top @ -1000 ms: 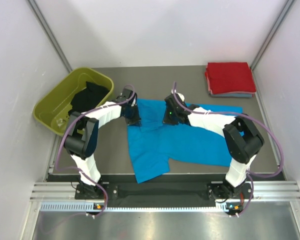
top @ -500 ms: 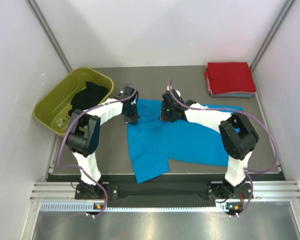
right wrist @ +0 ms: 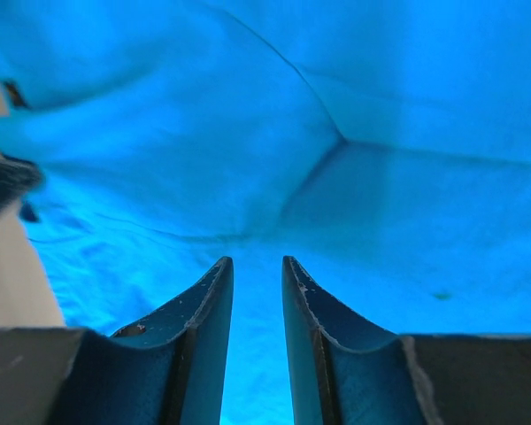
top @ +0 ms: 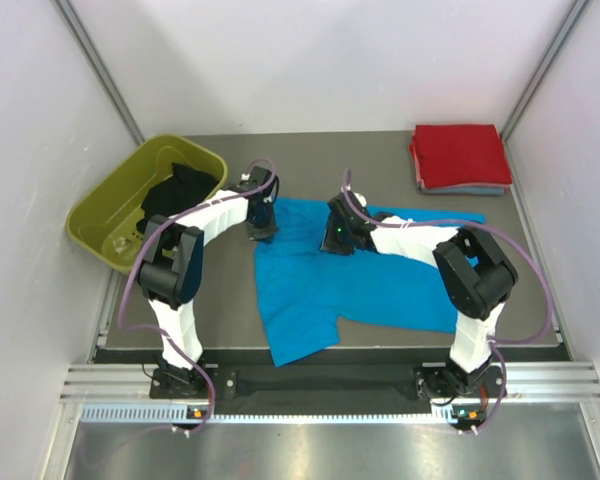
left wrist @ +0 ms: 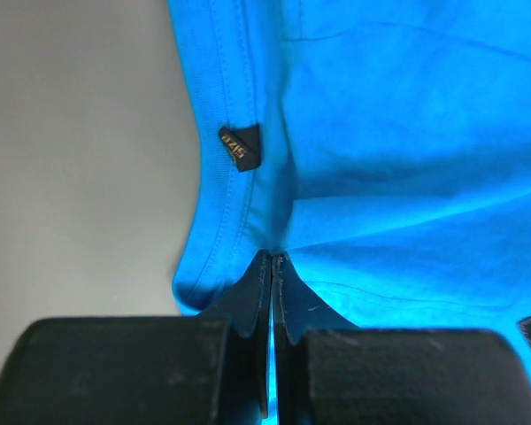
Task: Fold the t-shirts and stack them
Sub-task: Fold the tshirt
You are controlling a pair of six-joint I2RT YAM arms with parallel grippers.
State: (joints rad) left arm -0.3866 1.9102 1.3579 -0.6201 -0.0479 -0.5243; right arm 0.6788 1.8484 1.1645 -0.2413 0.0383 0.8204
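The turquoise-blue t-shirt point(top: 360, 280) lies spread and partly folded in the middle of the table. My left gripper point(top: 263, 226) is at its far left edge, shut on the stitched hem point(left wrist: 248, 199) beside a small dark label point(left wrist: 240, 146). My right gripper point(top: 337, 236) is low over the shirt's far middle; its jaws point(right wrist: 257, 262) stand a narrow gap apart with only flat cloth point(right wrist: 336, 133) showing under them. A folded red t-shirt point(top: 460, 154) lies on a folded grey-blue one point(top: 475, 189) at the far right. A black t-shirt point(top: 180, 190) lies in the tub.
An olive-green plastic tub point(top: 108, 218) stands at the far left, close to my left arm. White walls and metal posts close in the table on three sides. Bare grey tabletop point(top: 220, 300) shows left of the shirt.
My left gripper has shifted slightly toward the far side with the shirt's hem in it. My right gripper has shifted a little left, then back, over the cloth. The shirt has barely moved.
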